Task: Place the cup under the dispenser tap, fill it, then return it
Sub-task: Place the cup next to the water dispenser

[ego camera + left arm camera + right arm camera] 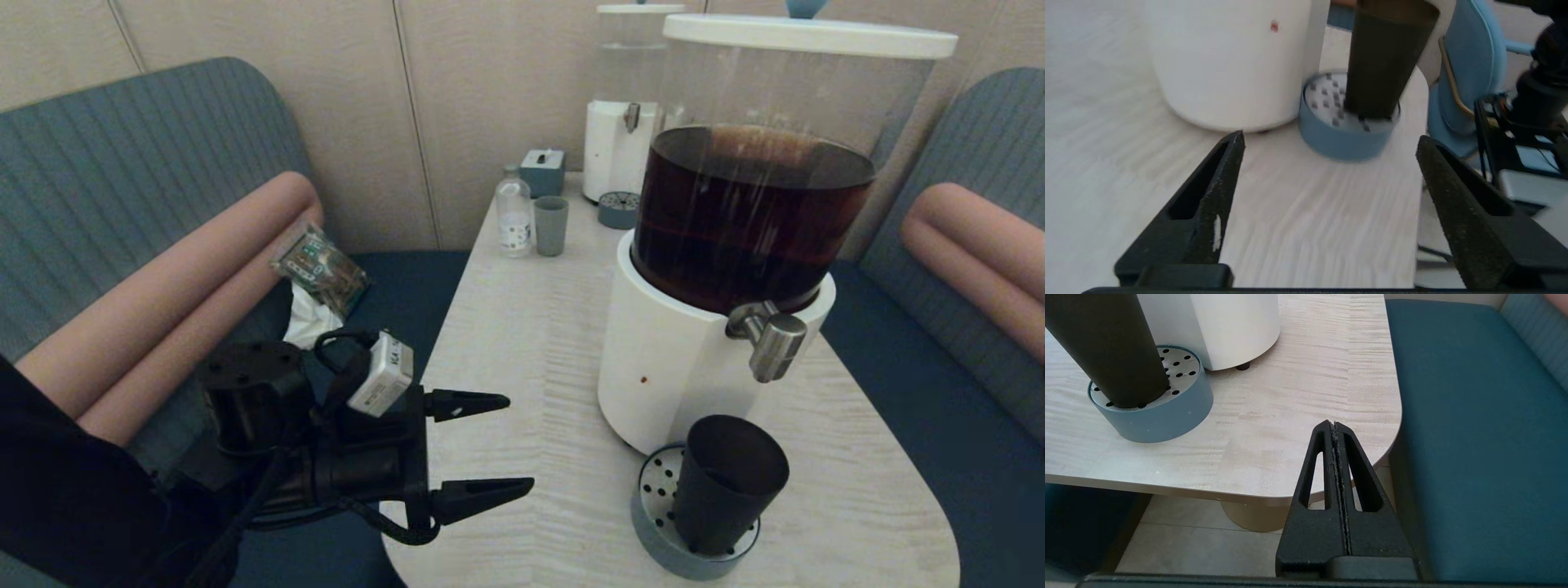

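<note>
The black-brown cup (727, 482) stands on the blue drip tray (653, 523), right below the steel dispenser tap (771, 343) of the big white-based dispenser (678, 367) holding dark brown liquid. The left wrist view shows the cup (1384, 61) on the tray (1343, 139) ahead of the fingers. My left gripper (518, 445) hovers open over the table's near left edge, well left of the cup, with nothing between its fingers. In the right wrist view the cup (1106, 347) and tray (1163, 416) lie off to the side of my right gripper (1333, 424), which is shut and empty off the table's corner.
At the table's far end stand a smaller clear-liquid dispenser (624, 122), a grey-blue tumbler (551, 226), a small bottle (514, 212) and a box (543, 170). Blue bench seats (914, 425) flank the table (522, 343). A packet (320, 269) lies on the left seat.
</note>
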Robot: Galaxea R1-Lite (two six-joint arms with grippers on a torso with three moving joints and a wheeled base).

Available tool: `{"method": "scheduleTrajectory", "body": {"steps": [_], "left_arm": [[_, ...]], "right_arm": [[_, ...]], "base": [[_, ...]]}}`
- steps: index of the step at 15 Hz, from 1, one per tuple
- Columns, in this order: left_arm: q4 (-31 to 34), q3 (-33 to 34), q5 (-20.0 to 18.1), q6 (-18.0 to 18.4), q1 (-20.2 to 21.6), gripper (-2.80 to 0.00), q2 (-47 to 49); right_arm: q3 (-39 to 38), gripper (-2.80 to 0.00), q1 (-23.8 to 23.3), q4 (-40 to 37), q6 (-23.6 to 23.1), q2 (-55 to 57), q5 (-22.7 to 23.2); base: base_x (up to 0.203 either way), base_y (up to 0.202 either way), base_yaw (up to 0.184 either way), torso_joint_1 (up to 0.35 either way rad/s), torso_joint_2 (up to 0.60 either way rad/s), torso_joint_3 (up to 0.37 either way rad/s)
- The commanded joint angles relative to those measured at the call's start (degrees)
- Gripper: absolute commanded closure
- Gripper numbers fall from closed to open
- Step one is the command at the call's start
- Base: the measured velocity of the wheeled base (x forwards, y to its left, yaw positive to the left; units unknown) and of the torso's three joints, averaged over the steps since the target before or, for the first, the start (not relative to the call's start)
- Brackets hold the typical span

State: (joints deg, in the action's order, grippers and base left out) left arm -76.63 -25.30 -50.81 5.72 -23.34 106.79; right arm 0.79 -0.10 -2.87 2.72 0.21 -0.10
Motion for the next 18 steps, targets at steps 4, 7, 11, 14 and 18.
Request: {"method": "scheduleTrajectory", "body": {"steps": [4,7,11,14,18], "left_arm": [[-0.93,-3.55,1.88,-4.70,-5.14,-2.80,4.00],[-1.14,-6.66,-0.74,-3.77,-7.04,-2.80,6.67],[-1.46,-10.72,-0.41,-3.42,-10.90,-2.80,10.57],[-3.28,-14.30,4.10,-3.60,-13.25,-2.80,13.48],[-3.26,-16.36,6.33,-3.79,-15.17,-2.80,14.58]], "right_arm": [[0.00,0.00,0.01,-0.03,0.01,0.06,0.01],[0.04,0.00,-0.03,-0.03,0.01,0.06,0.01],[0.00,0.00,0.01,-0.03,0.01,0.06,0.01],[0.00,0.00,0.01,-0.03,0.01,0.06,0.01],[0.00,0.00,0.01,-0.03,0.01,0.06,0.01]], "base": [[0.000,0.000,0.000,0.000,0.00,0.000],[0.000,0.000,0.000,0.000,0.00,0.000],[0.000,0.000,0.000,0.000,0.00,0.000],[0.000,0.000,0.000,0.000,0.00,0.000],[0.000,0.000,0.000,0.000,0.00,0.000]]}}
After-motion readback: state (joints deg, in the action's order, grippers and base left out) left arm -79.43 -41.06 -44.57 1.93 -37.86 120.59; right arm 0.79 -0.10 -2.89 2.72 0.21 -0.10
